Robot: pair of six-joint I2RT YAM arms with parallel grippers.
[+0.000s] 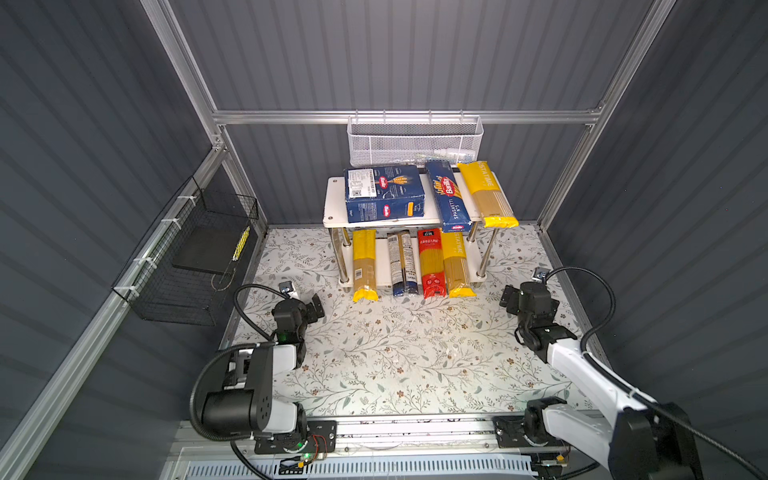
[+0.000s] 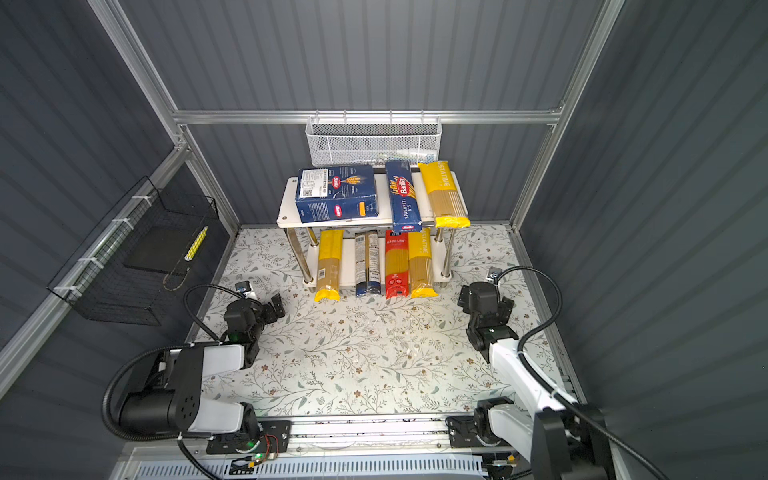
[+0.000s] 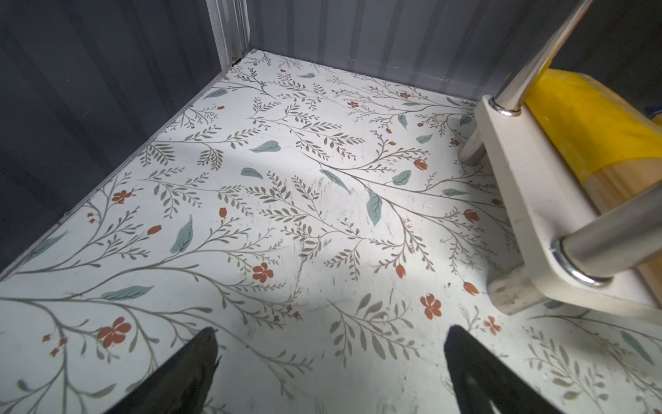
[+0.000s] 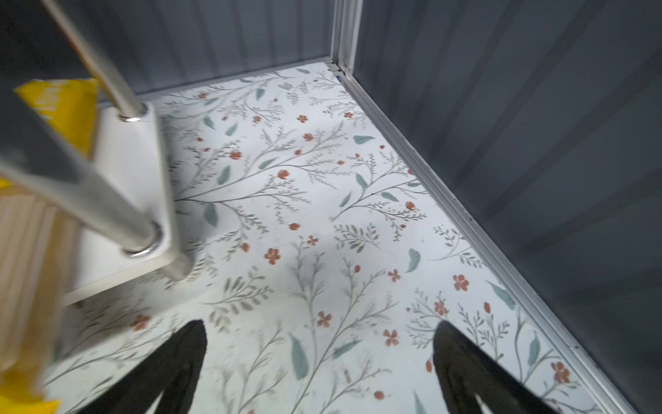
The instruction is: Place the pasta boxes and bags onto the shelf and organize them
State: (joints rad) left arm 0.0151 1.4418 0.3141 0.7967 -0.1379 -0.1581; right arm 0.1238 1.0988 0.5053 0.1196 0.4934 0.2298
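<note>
The shelf [image 1: 333, 199] stands at the back of the floral table. Its top board carries the wide pasta box [image 1: 384, 193], the narrow SPAGHETTI box [image 1: 448, 197] and a yellow-ended bag [image 1: 488, 195]. On the lower board lie a yellow-ended bag [image 1: 365, 266], a clear bag with a dark blue label [image 1: 402, 264], a red bag [image 1: 431, 264] and another yellow-ended bag [image 1: 457, 266], ends overhanging the front. My left gripper [image 3: 331, 340] hovers open and empty, left of the shelf's lower board [image 3: 519, 179]. My right gripper [image 4: 320, 333] is open and empty, right of the shelf [image 4: 132, 172].
A white mesh basket [image 1: 415, 143] hangs on the back rail above the shelf. A black wire basket [image 1: 187, 266] hangs on the left wall, with a yellow striped item [image 1: 241, 243] inside. Grey walls and aluminium rails bound the floral table [image 1: 395, 353].
</note>
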